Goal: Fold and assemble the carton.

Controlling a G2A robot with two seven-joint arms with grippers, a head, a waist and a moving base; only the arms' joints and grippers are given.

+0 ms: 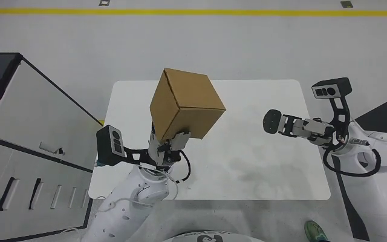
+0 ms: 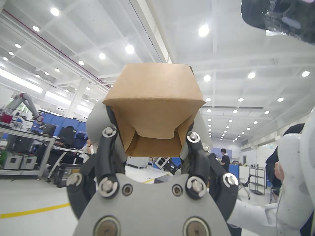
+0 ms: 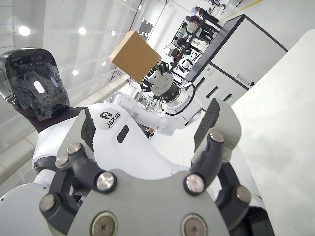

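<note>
A brown cardboard carton [image 1: 186,103] is held up above the left half of the white table [image 1: 260,163], folded into a box shape. My left gripper [image 1: 171,140] is shut on the carton's lower flap. In the left wrist view the carton [image 2: 153,94] sits between the two fingers [image 2: 97,121], with its underside flaps partly folded in and a gap showing. My right gripper [image 1: 272,123] hangs open over the right part of the table, apart from the carton, its ribbed pads [image 3: 208,121] bare. From the right wrist the carton [image 3: 135,56] shows raised in the other gripper.
A white cabinet with a dark frame [image 1: 36,133] stands just left of the table, close to the left arm. A yellow line [image 1: 193,11] runs across the floor beyond the table.
</note>
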